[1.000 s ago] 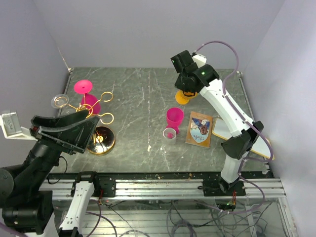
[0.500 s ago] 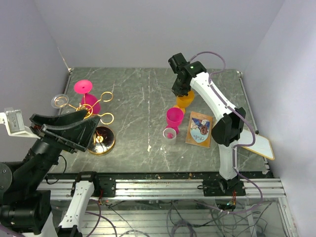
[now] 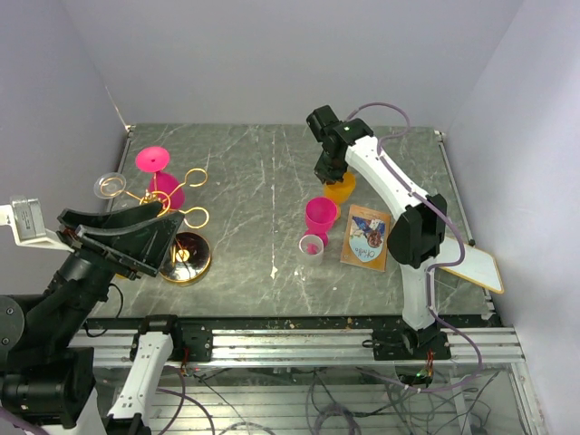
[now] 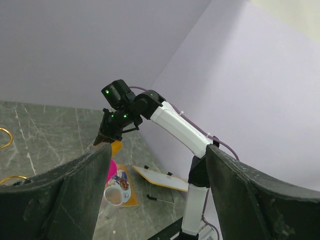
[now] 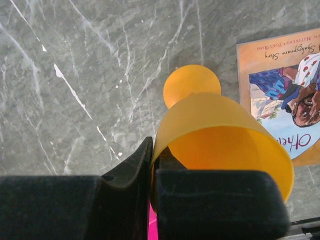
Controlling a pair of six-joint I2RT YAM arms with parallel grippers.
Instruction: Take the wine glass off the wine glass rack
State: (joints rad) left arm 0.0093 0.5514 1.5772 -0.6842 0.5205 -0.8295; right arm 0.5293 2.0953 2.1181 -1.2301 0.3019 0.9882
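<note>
We see the right pincer [image 5: 152, 167] clamped on the rim of the orange wine glass [image 5: 220, 135] — foot down, stem near upright above the bench [image 3: 254, 181], well apart from the wine glass rack [image 3: 192, 261], beside which the left pincer [image 4: 157, 170] gapes wide.

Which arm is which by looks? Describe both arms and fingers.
The right arm has white links, black joints, a lilac cable running along it and green lights at its wrist. The left arm is mostly black with a white lower link; its fingers are broad, black and scuffed.
</note>
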